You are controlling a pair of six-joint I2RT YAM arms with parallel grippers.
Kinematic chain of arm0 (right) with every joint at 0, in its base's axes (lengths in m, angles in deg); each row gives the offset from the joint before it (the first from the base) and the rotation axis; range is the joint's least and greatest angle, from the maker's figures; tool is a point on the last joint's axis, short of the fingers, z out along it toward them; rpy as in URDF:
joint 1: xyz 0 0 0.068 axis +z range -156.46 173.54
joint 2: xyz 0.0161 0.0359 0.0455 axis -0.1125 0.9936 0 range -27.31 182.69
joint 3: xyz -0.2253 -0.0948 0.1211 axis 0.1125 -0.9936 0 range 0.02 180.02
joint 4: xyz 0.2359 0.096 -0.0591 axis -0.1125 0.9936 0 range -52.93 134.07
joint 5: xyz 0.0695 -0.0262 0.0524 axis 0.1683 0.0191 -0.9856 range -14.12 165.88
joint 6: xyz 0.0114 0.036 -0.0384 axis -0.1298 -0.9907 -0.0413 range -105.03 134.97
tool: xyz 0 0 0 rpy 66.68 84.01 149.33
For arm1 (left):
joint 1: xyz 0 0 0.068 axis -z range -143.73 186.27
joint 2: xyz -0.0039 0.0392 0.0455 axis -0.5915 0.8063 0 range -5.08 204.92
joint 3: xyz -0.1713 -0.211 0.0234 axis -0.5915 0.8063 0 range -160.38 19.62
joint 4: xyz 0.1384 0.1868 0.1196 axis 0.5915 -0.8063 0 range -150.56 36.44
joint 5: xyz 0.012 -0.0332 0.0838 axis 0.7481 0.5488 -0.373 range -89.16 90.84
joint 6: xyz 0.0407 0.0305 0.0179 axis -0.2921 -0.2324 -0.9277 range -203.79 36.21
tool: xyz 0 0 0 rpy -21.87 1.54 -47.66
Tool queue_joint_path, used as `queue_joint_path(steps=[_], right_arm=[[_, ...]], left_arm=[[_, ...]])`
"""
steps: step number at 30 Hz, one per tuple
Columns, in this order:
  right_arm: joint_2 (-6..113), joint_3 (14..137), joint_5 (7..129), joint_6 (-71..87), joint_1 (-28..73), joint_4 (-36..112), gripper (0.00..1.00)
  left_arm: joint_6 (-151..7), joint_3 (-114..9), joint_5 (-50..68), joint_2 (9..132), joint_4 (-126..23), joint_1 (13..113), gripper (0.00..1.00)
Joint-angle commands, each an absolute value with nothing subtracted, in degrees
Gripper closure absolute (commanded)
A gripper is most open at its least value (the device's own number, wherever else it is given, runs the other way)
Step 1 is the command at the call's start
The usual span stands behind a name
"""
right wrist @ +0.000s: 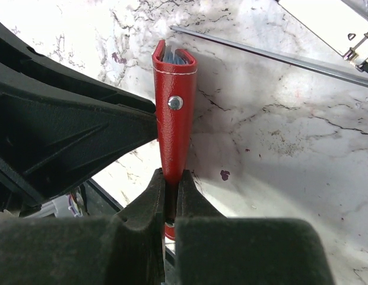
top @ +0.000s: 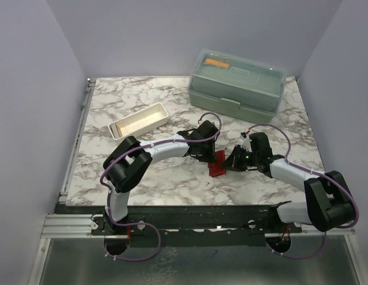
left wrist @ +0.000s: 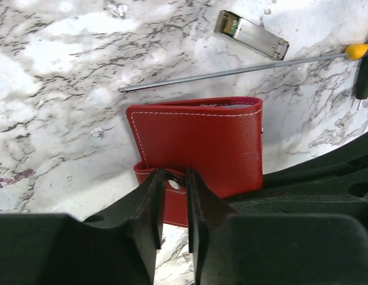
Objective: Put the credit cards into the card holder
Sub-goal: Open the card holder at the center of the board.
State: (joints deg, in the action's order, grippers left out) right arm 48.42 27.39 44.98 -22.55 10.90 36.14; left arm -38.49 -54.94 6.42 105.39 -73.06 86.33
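Gripper check first: finds the right gripper [right wrist: 170, 193] clenched on the near end of the card holder [right wrist: 174, 127], pinching the red leather flat between the jaws. Finds the left gripper [left wrist: 174, 199] with fingers narrowly apart over the holder's lower flap and its snap stud; cannot tell whether gripping or merely straddling. Places the holder between the two grippers, about mid-width of the table [top: 142, 101] and nearer its near edge than its far edge; cannot tell whether resting on the marble or lifted clear. Sees no loose credit cards anywhere on the table. Notes grey-blue edges between the two red leaves at the holder's far end; cannot separate cards from lining. Judges loading probably complete or nearly so, with pressing the snap shut likely left. Records the holder folded, edge-on to the right wrist view and broad face toward the left wrist view, long axis running straight out from the right fingertips, mouth pointing away from them toward a screwdriver [left wrist: 231, 72] lying just beyond.
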Motion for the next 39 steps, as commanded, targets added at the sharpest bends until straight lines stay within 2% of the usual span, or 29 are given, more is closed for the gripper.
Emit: queue_joint_path(steps=[1,2,8,16,20,21,26,28,33,39], right_arm=[[45.4,28.4,46.7,-23.5,11.1,35.8,1.0],[45.3,28.3,46.8,-23.8,11.1,35.8,1.0],[45.3,28.0,48.4,-24.2,11.1,36.6,1.0],[47.7,28.2,46.1,-24.6,11.1,37.0,1.0],[48.6,28.8,46.0,-23.4,11.1,41.9,0.99],[48.5,28.8,46.2,-23.2,11.1,43.0,0.94],[48.5,31.9,54.0,-20.8,12.3,52.6,0.51],[48.9,34.1,58.4,-20.0,14.1,57.4,0.39],[49.8,41.5,66.9,-22.3,21.1,65.3,0.26],[47.1,47.2,64.6,-23.4,24.4,68.4,0.21]], left_arm=[[-42.7,-53.1,2.0,105.6,-78.3,86.4,0.81],[-42.9,-52.6,1.8,105.0,-78.2,86.3,0.86],[-43.5,-50.1,1.3,101.0,-78.2,85.8,1.0],[-43.9,-46.2,1.3,95.5,-78.0,85.3,1.0],[-44.4,-43.9,0.1,92.4,-77.7,84.8,1.0],[-44.6,-43.5,0.4,92.1,-77.7,84.8,1.0],[-45.9,-41.9,2.4,91.0,-75.7,84.7,1.0],[-46.2,-41.7,3.6,90.7,-75.4,84.5,1.0],[-44.5,-42.7,11.4,89.2,-75.9,84.4,1.0],[-42.4,-44.7,17.0,84.6,-78.6,84.4,1.0]])
